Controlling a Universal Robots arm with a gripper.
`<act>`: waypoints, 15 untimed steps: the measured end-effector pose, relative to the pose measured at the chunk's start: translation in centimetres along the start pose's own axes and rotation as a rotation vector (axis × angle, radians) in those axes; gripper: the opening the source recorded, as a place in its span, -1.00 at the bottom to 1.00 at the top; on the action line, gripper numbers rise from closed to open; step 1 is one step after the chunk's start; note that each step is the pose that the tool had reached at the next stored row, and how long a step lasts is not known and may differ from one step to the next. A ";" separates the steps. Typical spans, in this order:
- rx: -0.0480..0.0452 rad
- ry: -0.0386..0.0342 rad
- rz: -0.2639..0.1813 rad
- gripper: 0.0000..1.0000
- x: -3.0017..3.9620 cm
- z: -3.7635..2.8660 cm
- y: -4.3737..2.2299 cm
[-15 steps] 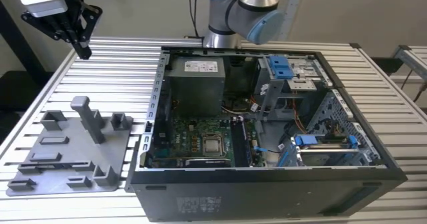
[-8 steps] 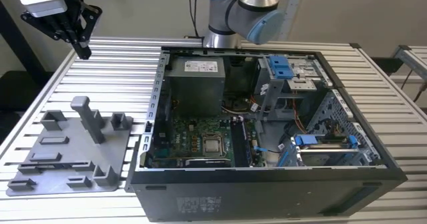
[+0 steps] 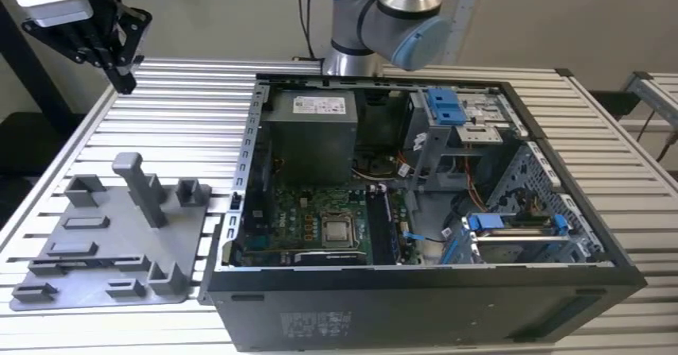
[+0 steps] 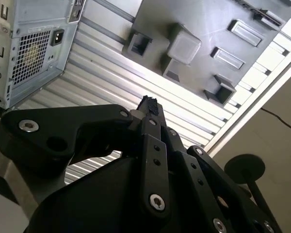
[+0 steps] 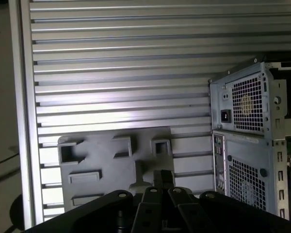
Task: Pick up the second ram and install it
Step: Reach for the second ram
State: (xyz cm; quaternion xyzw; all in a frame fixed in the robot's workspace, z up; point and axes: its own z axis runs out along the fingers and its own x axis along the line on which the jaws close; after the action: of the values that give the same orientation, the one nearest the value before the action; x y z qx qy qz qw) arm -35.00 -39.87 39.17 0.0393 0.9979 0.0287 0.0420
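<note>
My gripper [image 3: 126, 83] hangs high over the slatted table at the exterior view's far left, behind the grey tray [image 3: 106, 240]. Its fingers point down, shut, with nothing between them. Both wrist views show the joined fingertips [image 4: 148, 103] [image 5: 163, 175] above the table behind the tray [image 4: 208, 24] [image 5: 102, 155]. A thin dark stick stands in the tray's holders around its upright grey post [image 3: 140, 187]. Inside the open computer case [image 3: 424, 311], narrow dark sticks [image 3: 393, 226] stand on edge in the slots to the right of the processor [image 3: 339, 232]. I cannot tell whether one of them is the second ram.
The arm's base [image 3: 387, 21] stands behind the case. The case's vented back panel [image 4: 31, 53] [image 5: 247, 102] faces the gripper's side. A power supply [image 3: 307, 133] and blue-latched drive cages [image 3: 445, 105] crowd the case. Slatted table surface [image 3: 180, 109] lies between tray and gripper.
</note>
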 end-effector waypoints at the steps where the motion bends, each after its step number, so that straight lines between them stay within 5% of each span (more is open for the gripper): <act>1: 0.0000 0.0000 0.000 -0.79 0.18 -0.01 -0.01; 15: 0.0001 0.0001 0.000 -0.79 1.80 -0.16 -0.14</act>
State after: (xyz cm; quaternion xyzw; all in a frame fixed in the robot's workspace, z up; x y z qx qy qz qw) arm -36.81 -39.87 39.18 0.0393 0.9979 0.0286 0.0420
